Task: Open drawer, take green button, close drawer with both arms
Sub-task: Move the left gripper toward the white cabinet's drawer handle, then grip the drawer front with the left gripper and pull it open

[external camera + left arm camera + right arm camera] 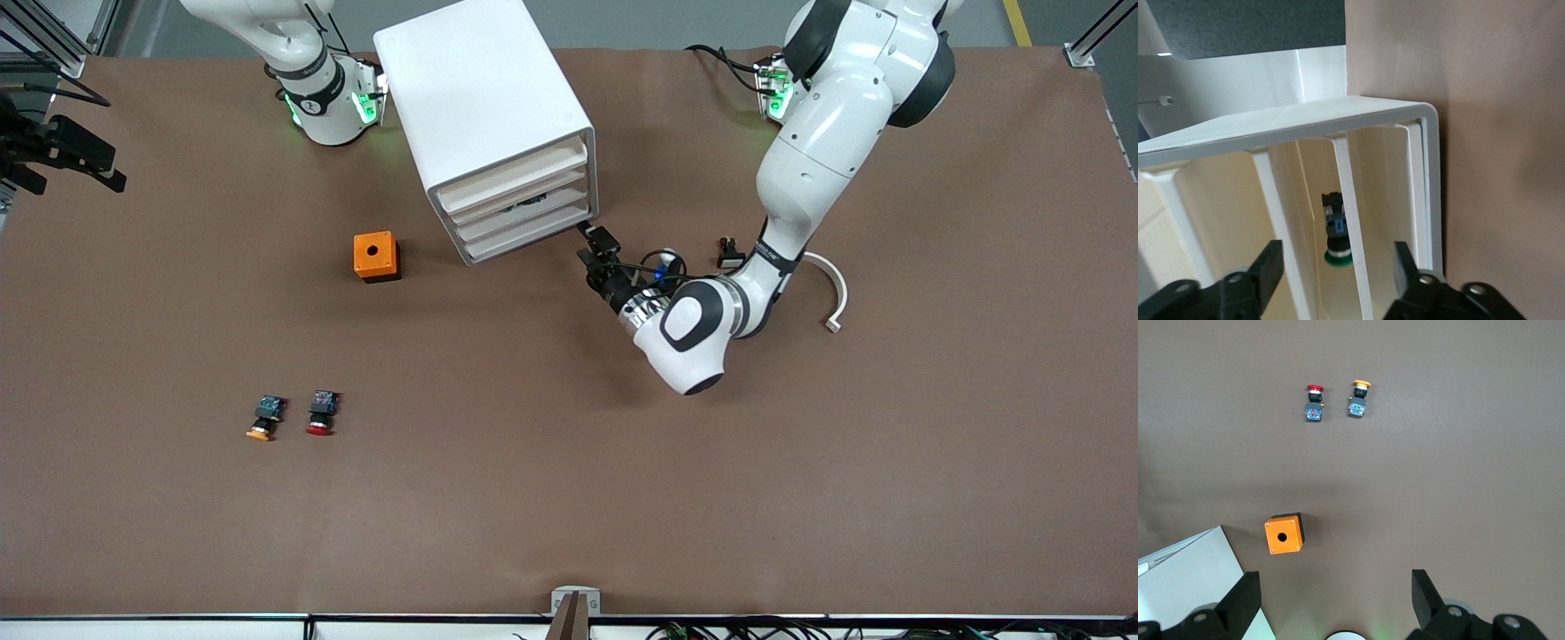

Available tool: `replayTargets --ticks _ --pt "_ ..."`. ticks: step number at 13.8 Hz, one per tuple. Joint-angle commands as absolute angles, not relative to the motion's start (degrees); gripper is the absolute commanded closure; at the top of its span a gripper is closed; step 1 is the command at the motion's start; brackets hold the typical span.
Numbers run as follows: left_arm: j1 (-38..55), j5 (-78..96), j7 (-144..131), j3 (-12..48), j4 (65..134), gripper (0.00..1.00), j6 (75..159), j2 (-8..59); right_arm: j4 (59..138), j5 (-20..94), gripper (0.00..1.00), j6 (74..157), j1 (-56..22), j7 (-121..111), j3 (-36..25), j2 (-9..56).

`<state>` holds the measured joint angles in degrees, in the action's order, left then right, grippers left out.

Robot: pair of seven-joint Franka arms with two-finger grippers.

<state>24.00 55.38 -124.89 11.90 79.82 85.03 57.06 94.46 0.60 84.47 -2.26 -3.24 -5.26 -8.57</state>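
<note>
The white cabinet (484, 98) stands near the right arm's base, with four shallow white drawers stacked in its front. All look pushed in. The green-capped button (1337, 233) lies inside one of the middle drawers (524, 216), seen through the gap between drawer fronts; it shows as a dark spot in the front view (531, 202). My left gripper (591, 244) is open and empty, low at the cabinet's front corner toward the left arm's end, its fingers (1268, 263) straddling the drawer fronts without touching. My right gripper (1335, 587) is open and empty, high above the table near its base.
A small orange box (376, 256) sits beside the cabinet. An orange-capped button (264, 418) and a red-capped button (321, 412) lie nearer the front camera. A white curved piece (831, 293) and a small black part (729, 255) lie by the left arm.
</note>
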Motion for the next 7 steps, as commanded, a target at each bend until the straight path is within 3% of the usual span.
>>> replayTargets --ticks 1,7 --pt "26.62 56.60 -126.30 11.87 78.66 0.34 83.94 58.45 95.71 0.44 0.00 84.38 -2.02 -3.87 -5.10 -10.11" --pt "29.44 55.90 -126.47 11.78 81.56 0.46 81.92 58.88 95.71 0.44 0.00 84.38 -2.02 -3.87 -5.10 -10.11"
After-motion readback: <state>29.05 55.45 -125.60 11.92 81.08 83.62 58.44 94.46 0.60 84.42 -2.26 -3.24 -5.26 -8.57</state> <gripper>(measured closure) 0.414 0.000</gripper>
